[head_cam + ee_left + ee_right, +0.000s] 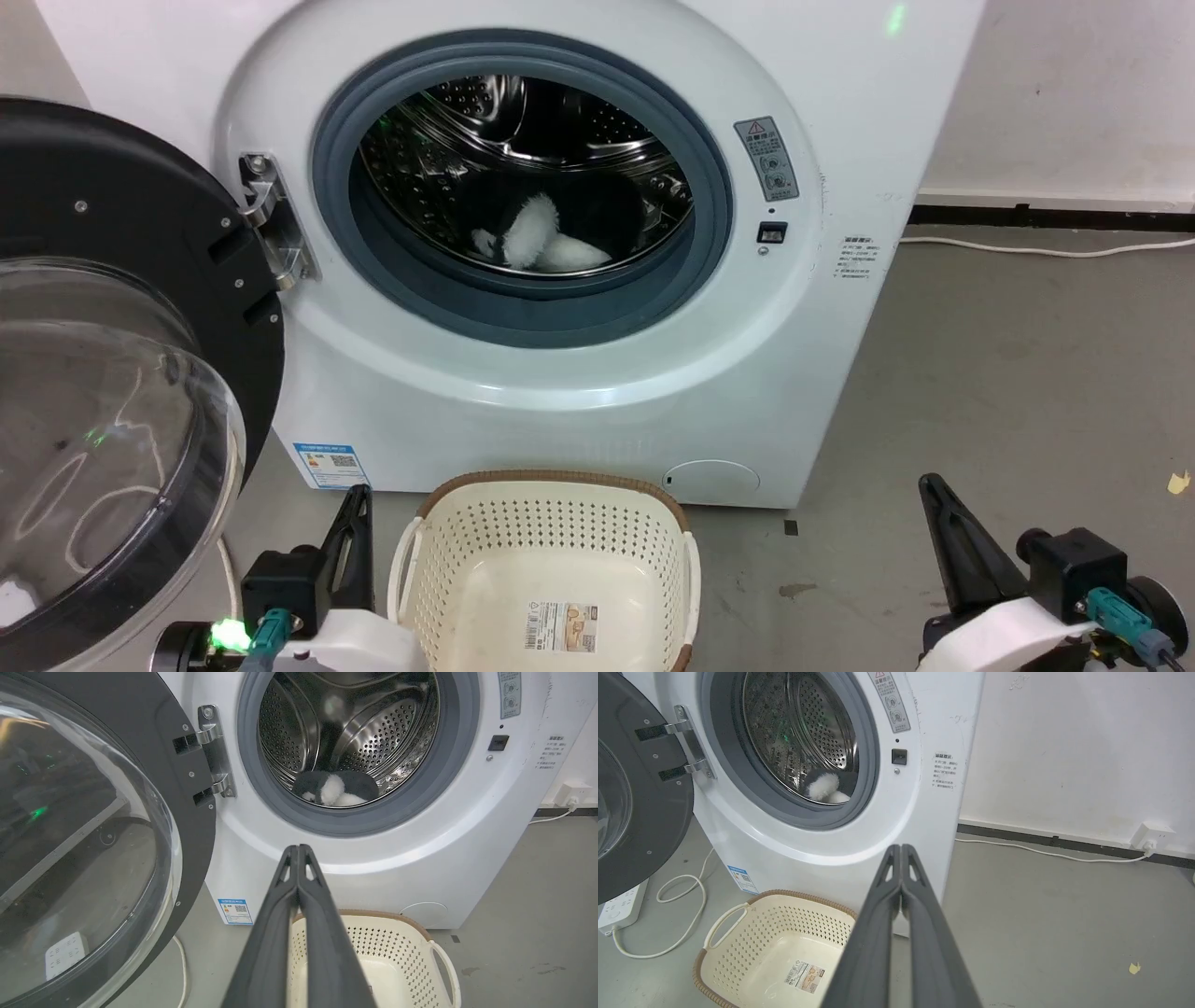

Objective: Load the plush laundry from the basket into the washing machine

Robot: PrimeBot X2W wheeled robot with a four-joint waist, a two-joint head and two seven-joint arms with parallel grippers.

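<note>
White wall socket (1153,835) set low on a plain white wall (1064,742), evenly lit, lightly scuffed and speckled; just below the socket, a black skirting strip (1017,835) along the foot of the wall; from the socket, a white cable (1041,852) trailing leftward over the floor, just in front of the skirting; in front of the socket, smooth grey floor (1064,933), matt, with faint dull patches; well out from the socket, almost in line with it, a small yellowish scrap (1135,967) lying flat; far to the left of the socket, a white power strip (619,907) flat on the same floor, its pale lead (691,928) looped loosely beside it.
</note>
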